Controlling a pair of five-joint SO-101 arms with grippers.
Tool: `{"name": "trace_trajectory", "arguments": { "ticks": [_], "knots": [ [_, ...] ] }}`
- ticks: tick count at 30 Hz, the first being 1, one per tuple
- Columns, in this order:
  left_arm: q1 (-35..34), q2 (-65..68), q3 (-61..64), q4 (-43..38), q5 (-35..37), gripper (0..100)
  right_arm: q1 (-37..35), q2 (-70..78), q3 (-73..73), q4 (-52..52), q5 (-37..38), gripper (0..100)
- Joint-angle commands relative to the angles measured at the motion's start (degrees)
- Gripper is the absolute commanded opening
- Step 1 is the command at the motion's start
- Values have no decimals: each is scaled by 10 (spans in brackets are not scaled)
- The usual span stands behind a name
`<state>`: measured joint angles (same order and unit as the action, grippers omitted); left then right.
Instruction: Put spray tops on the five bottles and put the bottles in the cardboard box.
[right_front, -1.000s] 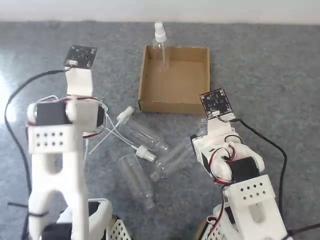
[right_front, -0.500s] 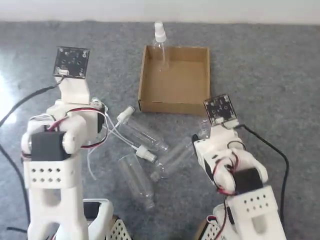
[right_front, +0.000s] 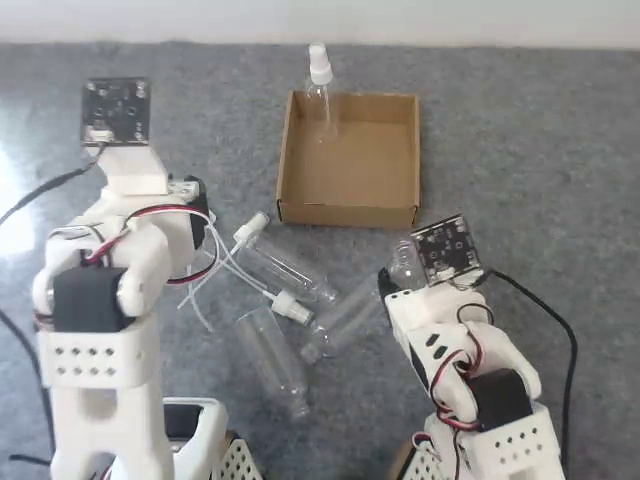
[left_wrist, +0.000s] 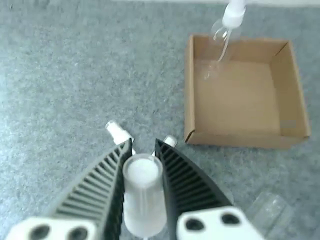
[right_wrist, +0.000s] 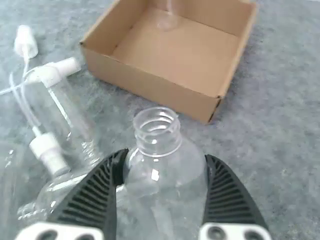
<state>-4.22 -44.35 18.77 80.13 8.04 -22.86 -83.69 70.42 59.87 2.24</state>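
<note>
Clamping a white spray top (left_wrist: 143, 172) between its ribbed fingers (left_wrist: 107, 172), my left gripper (left_wrist: 142, 149) holds it over the left side of the table (right_front: 560, 150). My right gripper (right_wrist: 164, 159) is closed around the shoulders of a clear open-necked bottle (right_wrist: 156, 131). It holds the bottle upright toward the table's near right, just in front of the cardboard box (right_front: 345, 213). The box sits by the middle of the table's far edge. Inside it, a capped bottle (right_front: 320, 85) stands upright against the far wall. Between my two arms, three loose bottles (right_front: 272, 360) lie on their sides close together on the grey table. White sprayer heads (right_front: 290, 305) and thin dip tubes lie among them; I cannot tell which heads are fitted.
</note>
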Motion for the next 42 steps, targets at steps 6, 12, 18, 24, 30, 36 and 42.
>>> {"name": "trace_trajectory", "arguments": {
  "ticks": [6,12,18,24,30,36,42],
  "knots": [
    [74,-18,-103,-36,43,13,-18,-15,-10,-7,4,90],
    [115,-18,-134,-77,68,13,-18,-15,-10,-7,3,90],
    [120,-18,-133,-129,113,13,-18,-15,-10,-7,3,90],
    [154,-18,-133,-136,146,13,-18,-15,-9,-7,3,90],
    [178,-18,-132,-139,146,13,-33,-18,-11,-2,3,69],
    [179,-18,-132,-156,159,13,-35,-134,9,27,6,62],
    [180,-18,-135,-158,175,13,-84,-204,39,42,37,69]
  ]
}}
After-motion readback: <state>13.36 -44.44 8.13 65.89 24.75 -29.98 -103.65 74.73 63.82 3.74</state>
